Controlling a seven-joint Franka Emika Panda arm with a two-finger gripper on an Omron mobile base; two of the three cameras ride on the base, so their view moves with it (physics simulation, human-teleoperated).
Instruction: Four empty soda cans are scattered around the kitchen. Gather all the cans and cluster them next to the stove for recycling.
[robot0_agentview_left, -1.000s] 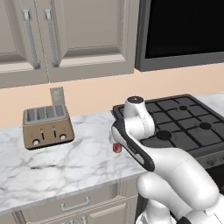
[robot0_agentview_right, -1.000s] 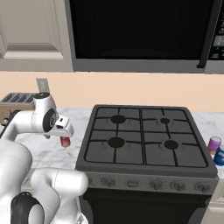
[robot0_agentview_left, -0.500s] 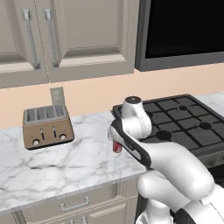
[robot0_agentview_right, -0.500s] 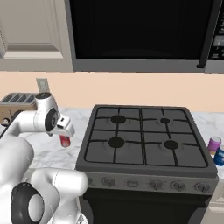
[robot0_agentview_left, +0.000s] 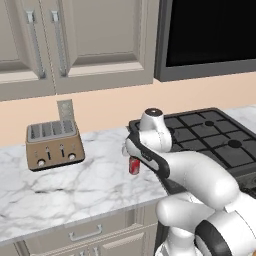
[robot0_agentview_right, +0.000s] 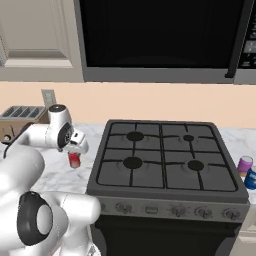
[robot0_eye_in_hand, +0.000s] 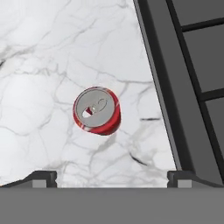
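In the left base view we see our pincer (robot0_agentview_left: 131, 150) poised over the marble counter (robot0_agentview_left: 75, 190), the red can (robot0_agentview_left: 134, 165) upright just below it and the stove (robot0_agentview_left: 210, 137) beyond it to the right. A toaster (robot0_agentview_left: 52, 145) stands well off on the other side, under beige cabinets (robot0_agentview_left: 75, 45).

In the right base view the can (robot0_agentview_right: 74, 159) stands beneath the pincer (robot0_agentview_right: 79, 146), near the stove's (robot0_agentview_right: 165, 160) edge; a purple can (robot0_agentview_right: 244, 164) and a blue can (robot0_agentview_right: 251, 177) sit across the stove, under the microwave (robot0_agentview_right: 160, 37).

In the hand view our fingertips (robot0_eye_in_hand: 41, 178) stand spread wide, holding nothing; the can (robot0_eye_in_hand: 96, 110) sits on the marble (robot0_eye_in_hand: 52, 52) between and ahead of them, apart from the stove (robot0_eye_in_hand: 188, 78).
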